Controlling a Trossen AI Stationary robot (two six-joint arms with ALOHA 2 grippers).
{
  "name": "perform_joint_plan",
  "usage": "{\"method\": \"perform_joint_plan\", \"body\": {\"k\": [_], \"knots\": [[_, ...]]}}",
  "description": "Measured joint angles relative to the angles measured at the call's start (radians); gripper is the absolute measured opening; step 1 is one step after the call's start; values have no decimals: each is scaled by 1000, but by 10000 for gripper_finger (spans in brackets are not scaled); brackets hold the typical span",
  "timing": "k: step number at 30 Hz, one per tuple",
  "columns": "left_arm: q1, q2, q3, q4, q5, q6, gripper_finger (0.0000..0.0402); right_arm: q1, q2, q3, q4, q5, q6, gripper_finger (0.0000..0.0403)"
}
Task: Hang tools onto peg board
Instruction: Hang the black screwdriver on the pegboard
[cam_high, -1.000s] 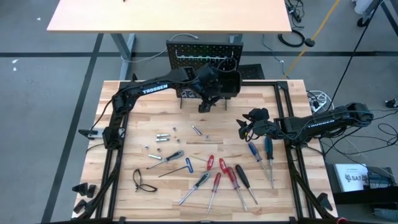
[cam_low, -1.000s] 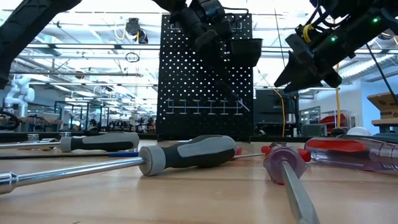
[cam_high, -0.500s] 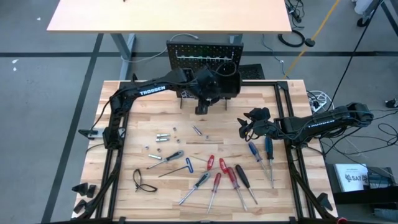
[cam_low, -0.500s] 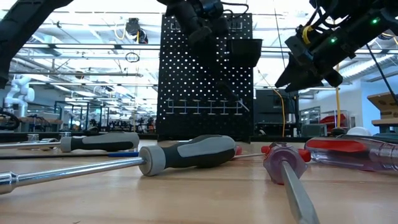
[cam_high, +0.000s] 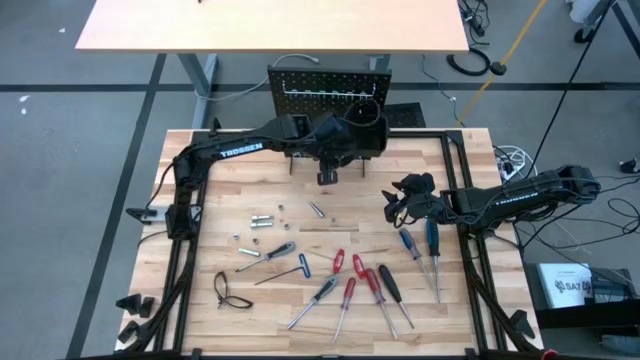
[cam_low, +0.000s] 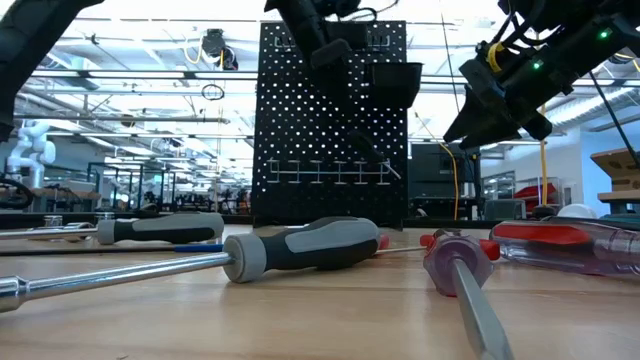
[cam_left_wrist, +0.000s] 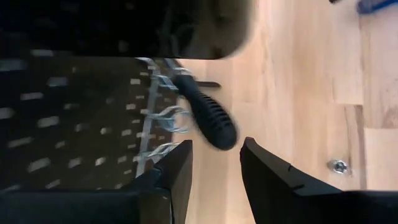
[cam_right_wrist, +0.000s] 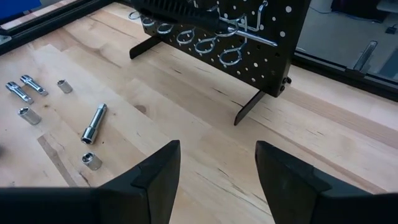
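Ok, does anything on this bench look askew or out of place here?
Yes: the black-handled screwdriver on the black perforated peg board lies slanted across the silver hook rail instead of hanging straight down. Nothing else stands out.

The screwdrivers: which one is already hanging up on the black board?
The black-handled screwdriver is the one: it sits in the silver hook rail on the peg board. All the others, red, blue and black, lie flat on the table.
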Motion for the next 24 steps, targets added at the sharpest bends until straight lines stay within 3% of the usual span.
{"method": "perform_joint_plan", "body": {"k": [8, 11, 15, 20, 24], "knots": [[22, -57, 0, -3, -16, -31, 136, 0, 0, 0, -2, -1, 1, 199], [16, -67, -38, 21, 33, -45, 136, 0, 0, 0, -2, -1, 0, 199], [2, -185, -285, 197, 50, -63, 136, 0, 0, 0, -13, -2, -1, 199], [-35, -404, -609, 511, -74, -145, 136, 0, -6, 0, -40, 0, 6, 199], [-69, -434, -732, 708, -84, -148, 136, -2, -1, 0, -19, 9, -5, 199]]}}
